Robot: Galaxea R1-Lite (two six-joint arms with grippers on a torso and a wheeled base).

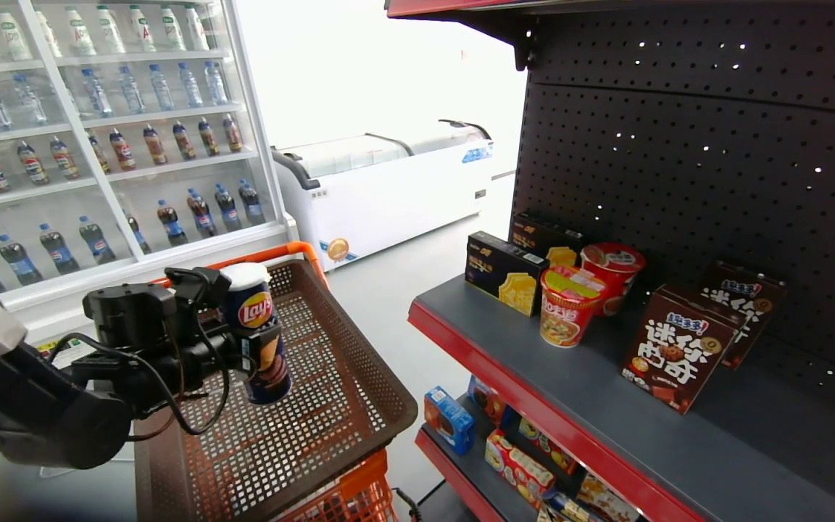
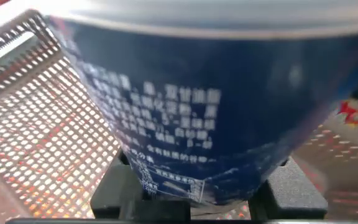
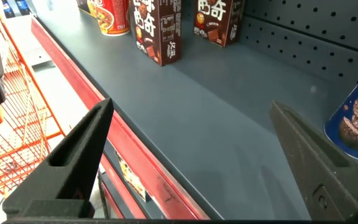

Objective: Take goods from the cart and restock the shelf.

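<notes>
The left arm (image 1: 62, 406) is extended level, the left gripper (image 1: 259, 353) clamped on a dark-blue cylindrical chip can (image 1: 252, 312), held upright, white lid (image 1: 245, 274) uppermost; the right gripper (image 3: 191, 155) is spread apart.

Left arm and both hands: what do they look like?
Left arm: black rounded joints, a pale grey link at the upper end, loose black cables looping beside the wrist. Left hand: black, blocky fingers. Right hand: two matte black wedge-shaped fingers, no markings seen.
</notes>
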